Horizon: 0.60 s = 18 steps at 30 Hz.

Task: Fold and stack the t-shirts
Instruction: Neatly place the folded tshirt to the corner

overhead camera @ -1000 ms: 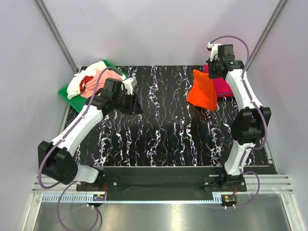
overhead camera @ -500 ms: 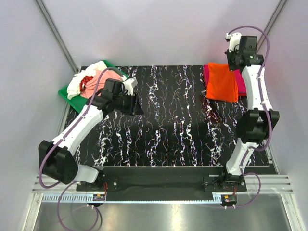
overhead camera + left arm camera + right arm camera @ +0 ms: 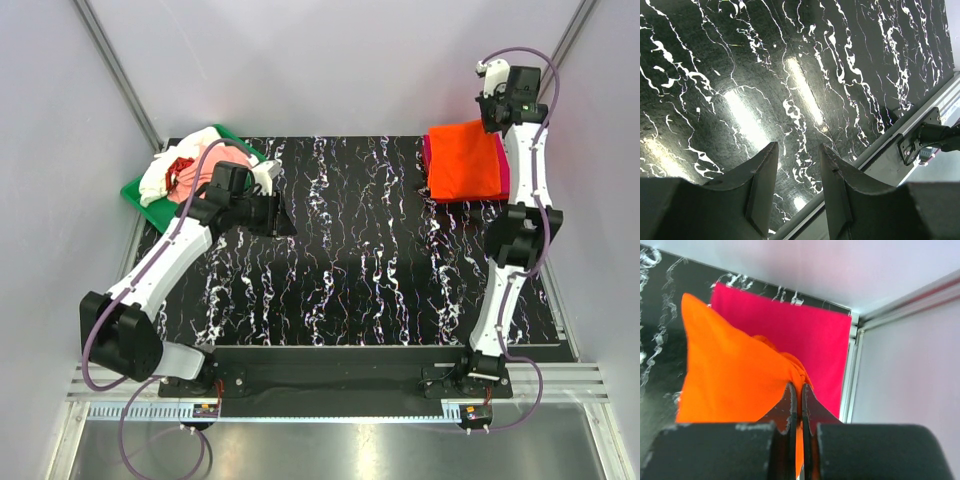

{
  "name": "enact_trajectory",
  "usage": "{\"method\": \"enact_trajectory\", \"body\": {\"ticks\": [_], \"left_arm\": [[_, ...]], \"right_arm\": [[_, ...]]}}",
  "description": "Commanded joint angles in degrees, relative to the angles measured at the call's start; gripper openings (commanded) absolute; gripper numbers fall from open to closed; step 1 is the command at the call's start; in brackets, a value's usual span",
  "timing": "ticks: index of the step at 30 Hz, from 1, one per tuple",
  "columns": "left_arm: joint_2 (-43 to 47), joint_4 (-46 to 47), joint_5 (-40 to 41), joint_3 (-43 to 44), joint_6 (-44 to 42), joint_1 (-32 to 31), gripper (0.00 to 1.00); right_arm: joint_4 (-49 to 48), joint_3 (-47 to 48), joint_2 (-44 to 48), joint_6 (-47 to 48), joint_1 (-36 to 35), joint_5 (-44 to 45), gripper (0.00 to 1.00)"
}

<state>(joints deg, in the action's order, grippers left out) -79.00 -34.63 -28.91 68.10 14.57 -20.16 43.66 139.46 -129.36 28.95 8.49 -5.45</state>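
Step in hand, as judged: stacking. The folded orange t-shirt (image 3: 465, 160) lies on the magenta t-shirt (image 3: 426, 150) at the far right corner of the worktop (image 3: 350, 260). Only thin magenta strips show at its left and right edges.

Right end effector (image 3: 800, 390): fingers together, clamped on a bunched fold of orange cloth at the far edge. In the wrist view that pinched part rises off the magenta layer, so the shirt is not yet fully laid flat.

Left end effector (image 3: 795, 165): fingers apart, nothing between them, hanging over bare worktop just beside the tray.

Next move, as judged: lower the pinched edge, open the right fingers and lift clear without dragging the top layer askew. The left arm is best placed for the next garment.

Container: the green tray (image 3: 133, 190) at the far left holds a loose unfolded heap, with a white shirt (image 3: 155, 175), a pale pink shirt (image 3: 203, 162) and a red one (image 3: 182, 166) tangled together. The count in the heap cannot be told.
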Motion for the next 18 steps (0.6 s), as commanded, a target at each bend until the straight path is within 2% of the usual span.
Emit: {"method": "enact_trajectory", "body": {"ticks": [1, 3, 10, 18], "left_arm": [[-0.9, 2.6, -2.6, -0.3, 0.5, 0.3, 0.43], [-1.2, 2.8, -3.3, -0.4, 0.7, 0.3, 0.43], [-2.2, 3.0, -3.0, -0.8, 0.8, 0.4, 0.43], [-2.6, 3.1, -3.4, -0.9, 1.0, 0.3, 0.43]], "right_arm": [[-1.9, 13.2, -8.2, 3.0, 0.7, -3.2, 0.0], [-3.0, 18.3, -13.2, 3.0, 1.0, -2.6, 0.0], [-14.1, 16.7, -16.6, 3.8, 1.2, -2.1, 0.0], [-19.4, 16.2, -19.4, 3.4, 1.8, -2.6, 0.0]]}}
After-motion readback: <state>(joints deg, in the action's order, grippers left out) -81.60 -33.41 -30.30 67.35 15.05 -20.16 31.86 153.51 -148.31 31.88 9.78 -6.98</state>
